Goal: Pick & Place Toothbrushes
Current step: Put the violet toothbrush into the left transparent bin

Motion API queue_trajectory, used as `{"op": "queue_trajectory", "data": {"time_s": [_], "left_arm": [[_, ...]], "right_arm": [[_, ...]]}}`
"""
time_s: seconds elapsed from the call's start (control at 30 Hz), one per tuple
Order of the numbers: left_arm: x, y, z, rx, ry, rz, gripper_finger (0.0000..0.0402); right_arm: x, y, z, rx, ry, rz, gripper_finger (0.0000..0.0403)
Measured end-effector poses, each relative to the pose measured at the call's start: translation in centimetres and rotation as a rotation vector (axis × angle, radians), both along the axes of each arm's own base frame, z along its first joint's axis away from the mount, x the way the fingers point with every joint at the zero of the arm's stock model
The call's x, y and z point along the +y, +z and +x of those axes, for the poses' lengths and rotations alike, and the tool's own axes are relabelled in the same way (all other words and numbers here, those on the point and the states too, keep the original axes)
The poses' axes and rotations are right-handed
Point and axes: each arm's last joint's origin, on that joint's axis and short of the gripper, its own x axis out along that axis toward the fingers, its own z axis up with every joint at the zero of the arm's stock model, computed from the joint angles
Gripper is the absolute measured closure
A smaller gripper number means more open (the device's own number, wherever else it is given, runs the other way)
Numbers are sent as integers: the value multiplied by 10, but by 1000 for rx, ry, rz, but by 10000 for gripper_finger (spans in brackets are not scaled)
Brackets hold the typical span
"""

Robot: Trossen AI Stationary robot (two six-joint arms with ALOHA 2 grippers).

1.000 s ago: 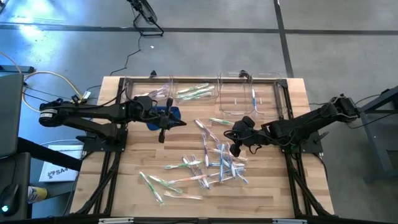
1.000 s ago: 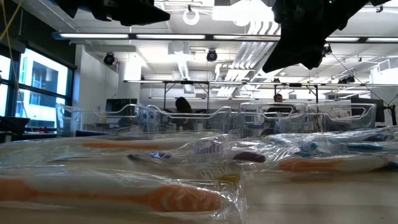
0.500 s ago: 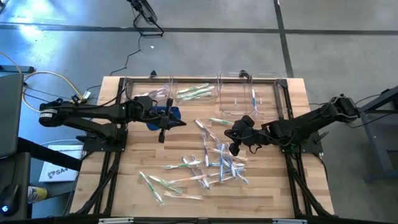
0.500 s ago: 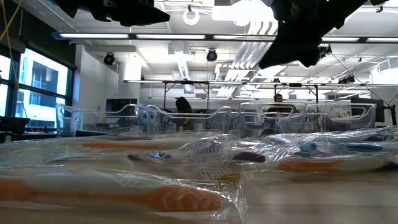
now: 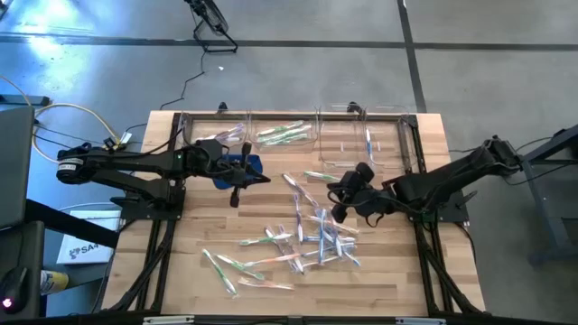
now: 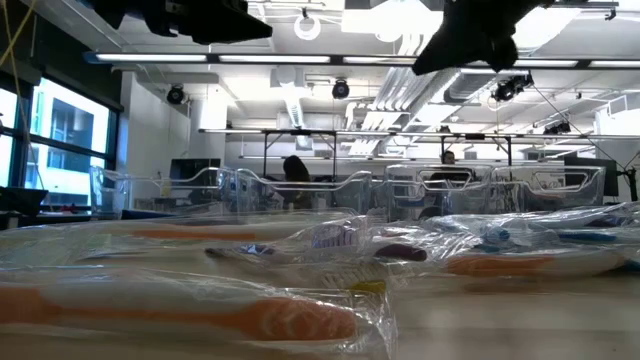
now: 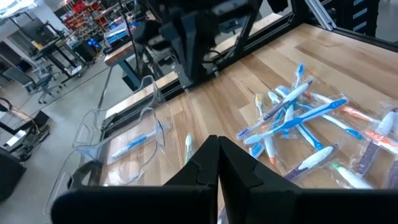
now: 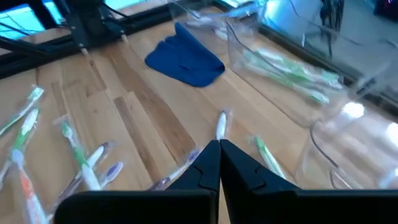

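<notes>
Toothbrushes (image 5: 312,236) scattered on wooden table (image 5: 194,226), workshop behind, both end effectors closed, empty: left (image 5: 264,179), right (image 5: 336,187).

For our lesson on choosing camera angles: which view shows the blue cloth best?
The right wrist view shows the blue cloth best: close, crumpled on the wooden table, nothing covering it. In the high view the cloth is small and partly hidden under the left gripper. The low and left wrist views do not show it.

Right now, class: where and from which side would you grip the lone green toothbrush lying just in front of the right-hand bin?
Grip the green toothbrush mid-handle, coming straight down. It lies flat and apart from the pile, with bare table on both sides for the fingers.
</notes>
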Motion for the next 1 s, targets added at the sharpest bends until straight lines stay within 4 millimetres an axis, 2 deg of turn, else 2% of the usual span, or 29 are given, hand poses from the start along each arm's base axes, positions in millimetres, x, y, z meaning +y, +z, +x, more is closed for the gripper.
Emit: {"op": "queue_trajectory", "data": {"time_s": [0.13, 0.33, 0.47, 0.57, 0.7, 0.87, 1.0], "left_arm": [[0, -1, 0, 10, 1, -1, 401], [0, -1, 0, 10, 1, -1, 401], [0, -1, 0, 10, 1, -1, 401], [0, -1, 0, 10, 1, -1, 401], [0, -1, 0, 10, 1, -1, 401], [0, -1, 0, 14, 1, -1, 401], [0, -3, -1, 32, 2, -3, 401]], "right_arm": [[1, 8, -6, 34, -67, 131, 401], [4, -2, -13, 107, -115, 382, 401], [8, -8, -15, 164, -78, 534, 401], [10, -8, -15, 203, -15, 553, 401], [10, -8, -15, 227, 57, 486, 401], [6, -8, -14, 177, -61, 543, 401], [6, -9, -15, 181, -78, 535, 386]]}}
